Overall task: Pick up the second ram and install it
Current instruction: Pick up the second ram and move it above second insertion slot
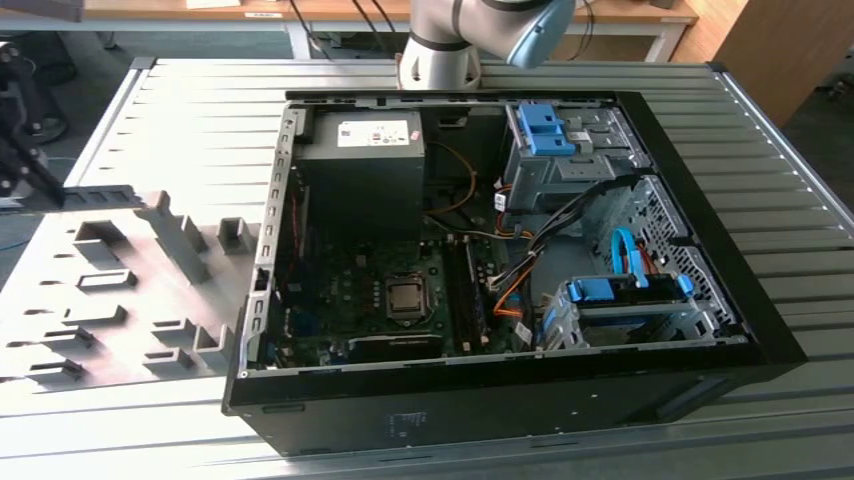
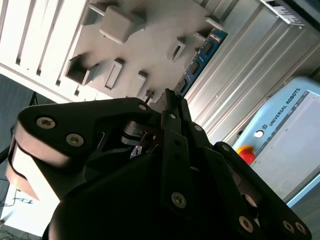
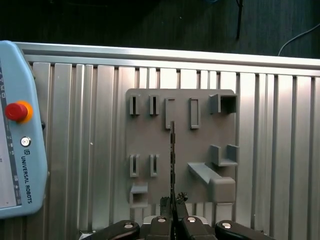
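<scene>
In the first wrist view the second ram (image 3: 172, 160) appears edge-on as a thin dark line, and my gripper (image 3: 172, 202) is shut on its near end. It hangs over the grey slotted holder block (image 3: 150, 135), well above it. In the second wrist view the ram (image 2: 202, 57) shows a blue face with dark chips, sticking out from my gripper (image 2: 170, 97) over the holder block (image 2: 145, 45). In the exterior view the holder block (image 1: 120, 300) lies on the ribbed table at the exterior view's left.
An open computer case (image 1: 747, 320) lies on the table beside the holder, its motherboard showing long memory slots (image 1: 463, 295) by the processor socket, plus cables and blue drive brackets (image 1: 541, 130). A teach pendant (image 3: 20, 130) with a red stop button rests beside the holder.
</scene>
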Robot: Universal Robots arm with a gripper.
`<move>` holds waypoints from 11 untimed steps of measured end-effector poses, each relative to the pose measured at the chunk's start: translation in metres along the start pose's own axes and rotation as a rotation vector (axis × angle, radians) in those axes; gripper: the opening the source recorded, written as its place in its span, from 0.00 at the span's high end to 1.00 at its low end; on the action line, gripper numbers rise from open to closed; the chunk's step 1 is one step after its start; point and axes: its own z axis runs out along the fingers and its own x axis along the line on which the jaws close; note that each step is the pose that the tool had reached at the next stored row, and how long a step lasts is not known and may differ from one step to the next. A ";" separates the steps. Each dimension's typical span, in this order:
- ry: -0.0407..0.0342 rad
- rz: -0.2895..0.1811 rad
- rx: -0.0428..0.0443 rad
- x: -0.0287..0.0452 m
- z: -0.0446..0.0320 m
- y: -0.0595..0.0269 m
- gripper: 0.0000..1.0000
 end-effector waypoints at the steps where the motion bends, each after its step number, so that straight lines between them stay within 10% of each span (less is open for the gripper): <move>1: 0.0001 0.000 -0.0002 0.0001 -0.0001 -0.0044 0.86; 11: 0.0001 0.000 -0.0008 0.0008 0.0000 -0.0429 0.86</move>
